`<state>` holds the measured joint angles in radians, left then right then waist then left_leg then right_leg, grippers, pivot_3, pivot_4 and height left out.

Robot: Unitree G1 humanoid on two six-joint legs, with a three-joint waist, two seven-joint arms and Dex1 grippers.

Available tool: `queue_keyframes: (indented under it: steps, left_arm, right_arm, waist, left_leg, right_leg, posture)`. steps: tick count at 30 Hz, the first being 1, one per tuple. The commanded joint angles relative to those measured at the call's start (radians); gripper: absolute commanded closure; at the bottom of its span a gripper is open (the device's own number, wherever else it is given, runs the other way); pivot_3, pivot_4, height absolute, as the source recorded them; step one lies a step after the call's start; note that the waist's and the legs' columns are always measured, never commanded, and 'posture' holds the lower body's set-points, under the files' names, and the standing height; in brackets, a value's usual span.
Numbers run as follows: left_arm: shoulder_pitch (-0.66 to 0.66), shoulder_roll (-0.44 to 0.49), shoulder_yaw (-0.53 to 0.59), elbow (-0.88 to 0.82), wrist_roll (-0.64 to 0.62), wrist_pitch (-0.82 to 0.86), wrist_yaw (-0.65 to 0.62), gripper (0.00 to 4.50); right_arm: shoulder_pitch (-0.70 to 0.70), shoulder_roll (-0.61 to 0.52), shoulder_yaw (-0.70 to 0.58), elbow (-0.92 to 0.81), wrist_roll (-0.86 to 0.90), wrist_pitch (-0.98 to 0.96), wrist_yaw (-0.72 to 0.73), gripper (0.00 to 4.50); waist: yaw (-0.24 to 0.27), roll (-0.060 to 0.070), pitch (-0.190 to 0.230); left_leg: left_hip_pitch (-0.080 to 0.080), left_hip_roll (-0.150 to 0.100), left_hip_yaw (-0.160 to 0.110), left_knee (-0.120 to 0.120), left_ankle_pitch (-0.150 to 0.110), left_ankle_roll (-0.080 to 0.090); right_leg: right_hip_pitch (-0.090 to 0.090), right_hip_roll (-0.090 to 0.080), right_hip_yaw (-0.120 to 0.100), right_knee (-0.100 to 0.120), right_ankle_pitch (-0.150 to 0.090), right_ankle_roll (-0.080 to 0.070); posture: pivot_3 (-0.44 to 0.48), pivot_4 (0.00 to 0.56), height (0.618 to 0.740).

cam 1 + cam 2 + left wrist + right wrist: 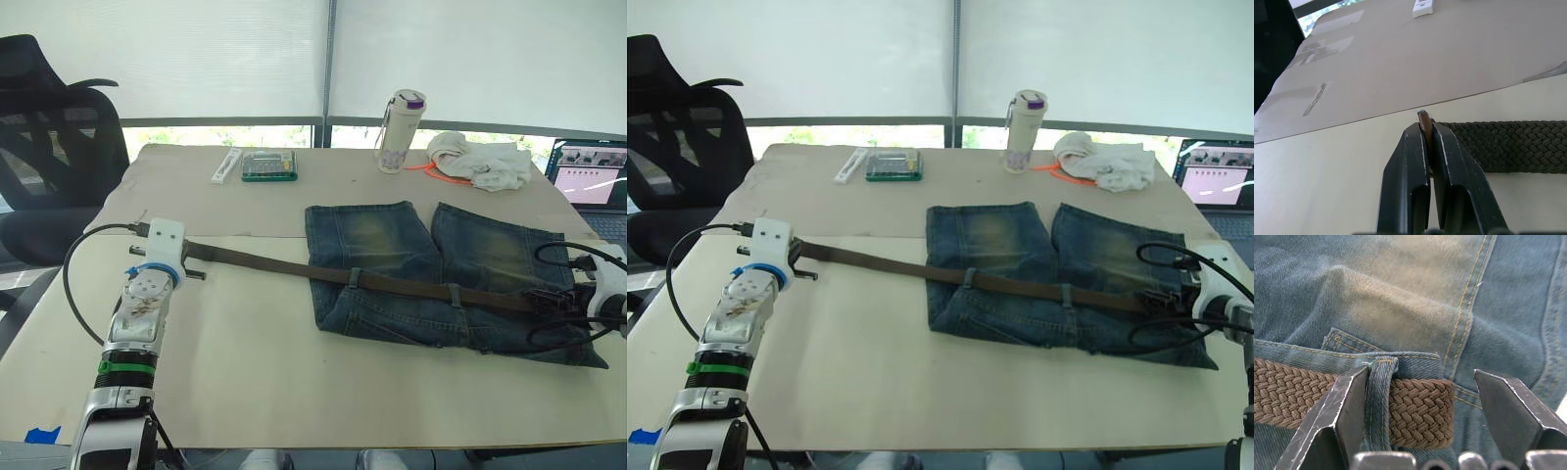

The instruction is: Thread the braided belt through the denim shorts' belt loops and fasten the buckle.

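The shorts (pixel 446 279) are lying flat on the counter (pixel 294 382), waistband toward the robot, legs pointing away. The belt (pixel 392 285) is running across the waistband from the robot's left to its right, passing under the loops (pixel 354 278), and its free length is stretching leftward over the bare counter, off the shorts.

The left gripper (pixel 1425 132) is sitting at that free end, well left of the shorts. Its jaws are clenched on the belt: in the left wrist view the two black fingers (pixel 1405 181) are pressed together with a thin brown edge of the strap pinched between their tips, while the braided length is trailing off to one side, held up off the counter near the gripper.

The right gripper (pixel 1420 377) is hovering at the waistband's right end. Its jaws are released, standing wide apart, and the belt's other end is lying between them. One finger (pixel 1347 406) is sitting just beside a denim loop, through which the braid is passing; the strap is ending a little past that loop, short of the other finger. The buckle cannot be made out.

At the far side of the counter a bottle (pixel 401 130), a white cloth (pixel 480 160), a green box (pixel 268 165) and a laptop (pixel 586 176) are resting well away from the shorts.
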<state>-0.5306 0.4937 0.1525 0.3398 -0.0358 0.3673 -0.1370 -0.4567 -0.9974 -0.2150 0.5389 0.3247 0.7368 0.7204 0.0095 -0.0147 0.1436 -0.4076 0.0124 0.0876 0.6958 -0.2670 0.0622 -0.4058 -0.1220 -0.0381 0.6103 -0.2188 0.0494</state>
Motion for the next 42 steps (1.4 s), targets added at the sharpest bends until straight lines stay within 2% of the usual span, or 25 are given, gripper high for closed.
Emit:
queue_keyframes:
  steps: [1, 4, 5, 6, 9, 14, 17, 26, 28, 30, 33, 36, 39, 42]
  left_arm:
    - [0.003, 0.036, 0.039, -0.042, 0.019, -0.003, 0.028, 4.50]
    - [0.003, 0.037, 0.039, -0.042, 0.018, -0.002, 0.031, 4.50]
    - [0.003, 0.038, 0.040, -0.041, 0.017, -0.002, 0.031, 4.50]
    - [0.004, 0.038, 0.040, -0.041, 0.018, -0.002, 0.032, 4.50]
    - [0.005, 0.039, 0.038, -0.041, 0.020, -0.002, 0.032, 4.50]
    - [-0.007, 0.041, 0.036, -0.020, 0.024, -0.019, 0.037, 4.50]
    - [-0.012, 0.027, 0.035, -0.033, -0.007, -0.020, -0.002, 4.50]
    - [-0.088, -0.009, 0.049, 0.003, -0.026, -0.073, 0.021, 1.47]
    - [-0.119, -0.033, 0.035, -0.015, -0.033, -0.099, 0.002, 0.77]
    - [-0.158, -0.082, 0.000, -0.051, -0.090, -0.118, -0.097, 0.05]
    - [-0.191, -0.142, -0.071, -0.085, -0.159, -0.095, -0.263, 0.00]
    - [-0.226, -0.187, -0.148, -0.068, -0.171, -0.083, -0.380, 0.00]
    - [-0.274, -0.236, -0.210, 0.015, -0.181, -0.074, -0.486, 0.00]
    - [-0.377, -0.366, -0.197, 0.202, -0.244, 0.005, -0.531, 0.00]
  right_arm:
    - [-0.005, -0.008, 0.001, -0.003, -0.014, 0.029, 0.018, 0.77]
    - [0.004, -0.003, -0.004, 0.014, -0.023, 0.008, 0.011, 0.77]
    - [0.005, 0.000, -0.012, 0.012, -0.017, 0.009, 0.010, 1.28]
    - [0.007, 0.001, -0.017, 0.004, -0.011, 0.015, 0.014, 1.49]
    - [0.019, 0.003, -0.036, -0.019, -0.002, 0.024, 0.007, 2.60]
    - [0.048, 0.003, -0.080, -0.048, 0.014, 0.030, -0.006, 4.17]
    - [0.070, 0.008, -0.112, -0.083, 0.029, 0.046, -0.014, 4.24]
    - [0.140, 0.037, -0.194, -0.215, 0.072, 0.098, -0.055, 4.24]
    - [0.152, 0.044, -0.206, -0.242, 0.075, 0.103, -0.063, 4.24]
    - [0.160, 0.054, -0.222, -0.281, 0.085, 0.117, -0.070, 4.24]
    - [0.165, 0.069, -0.234, -0.329, 0.094, 0.140, -0.078, 4.24]
    - [0.170, 0.078, -0.237, -0.359, 0.101, 0.153, -0.086, 4.24]
    - [0.173, 0.084, -0.237, -0.373, 0.105, 0.158, -0.094, 4.24]
    - [0.174, 0.088, -0.242, -0.395, 0.113, 0.164, -0.101, 4.24]
  waist:
    - [0.000, 0.000, 0.000]
    - [0.000, 0.000, 0.000]
    - [0.000, 0.000, 0.000]
    - [0.000, 0.000, 0.000]
    - [0.000, 0.000, 0.000]
    - [0.000, 0.000, 0.000]
    - [0.001, 0.000, 0.000]
    - [0.006, 0.000, 0.000]
    - [0.007, 0.000, 0.000]
    - [0.008, 0.000, 0.000]
    - [0.008, 0.000, 0.000]
    - [0.003, 0.000, 0.000]
    - [-0.001, 0.000, 0.000]
    - [0.000, 0.000, 0.000]
  left_leg:
    - [0.000, 0.000, 0.000, 0.000, 0.000, 0.000]
    - [0.000, 0.000, 0.000, 0.000, 0.000, 0.000]
    - [0.000, 0.000, 0.000, 0.000, 0.000, 0.000]
    - [0.000, 0.000, 0.000, 0.000, 0.000, 0.000]
    - [0.000, 0.000, 0.000, 0.000, 0.000, 0.000]
    - [0.000, 0.000, 0.000, 0.000, 0.000, 0.000]
    - [0.000, 0.000, 0.000, 0.000, 0.000, 0.000]
    - [0.000, -0.001, 0.000, 0.000, 0.000, 0.000]
    - [0.000, -0.001, 0.000, 0.000, 0.000, 0.000]
    - [0.000, -0.001, 0.000, 0.000, 0.000, 0.000]
    - [-0.001, -0.002, 0.000, 0.001, 0.000, 0.000]
    - [-0.001, -0.002, 0.000, 0.001, 0.000, 0.000]
    - [0.000, -0.003, 0.000, 0.001, 0.000, 0.000]
    - [0.000, -0.003, 0.000, 0.001, 0.000, 0.000]
  right_leg:
    - [0.000, 0.000, 0.000, 0.000, 0.000, 0.000]
    - [0.000, 0.000, 0.000, 0.000, 0.000, 0.000]
    - [0.000, 0.000, 0.000, 0.000, 0.000, 0.000]
    - [0.000, 0.000, 0.000, 0.000, 0.000, 0.000]
    - [0.000, 0.000, 0.000, 0.000, 0.000, 0.000]
    - [0.000, 0.000, 0.000, 0.000, 0.000, 0.000]
    - [0.000, -0.001, 0.000, 0.000, 0.000, 0.000]
    - [0.000, -0.001, -0.001, 0.000, 0.000, 0.000]
    - [0.000, -0.002, -0.001, 0.000, 0.000, 0.000]
    - [0.000, -0.002, -0.001, 0.000, 0.000, 0.000]
    - [0.000, -0.002, -0.001, 0.000, 0.000, 0.000]
    - [0.000, -0.002, -0.001, 0.000, 0.000, 0.001]
    - [0.000, -0.001, -0.001, 0.000, 0.000, 0.001]
    - [0.001, 0.000, -0.001, 0.000, 0.000, 0.001]
  posture:
    - [0.000, 0.150, 0.737]
    - [0.000, 0.150, 0.737]
    - [0.000, 0.150, 0.737]
    - [0.000, 0.150, 0.737]
    - [0.000, 0.150, 0.737]
    - [0.000, 0.150, 0.737]
    - [0.000, 0.150, 0.737]
    - [0.000, 0.150, 0.737]
    - [0.000, 0.150, 0.737]
    - [0.000, 0.150, 0.737]
    - [0.000, 0.150, 0.737]
    - [0.000, 0.150, 0.737]
    - [0.000, 0.150, 0.737]
    - [0.000, 0.150, 0.737]
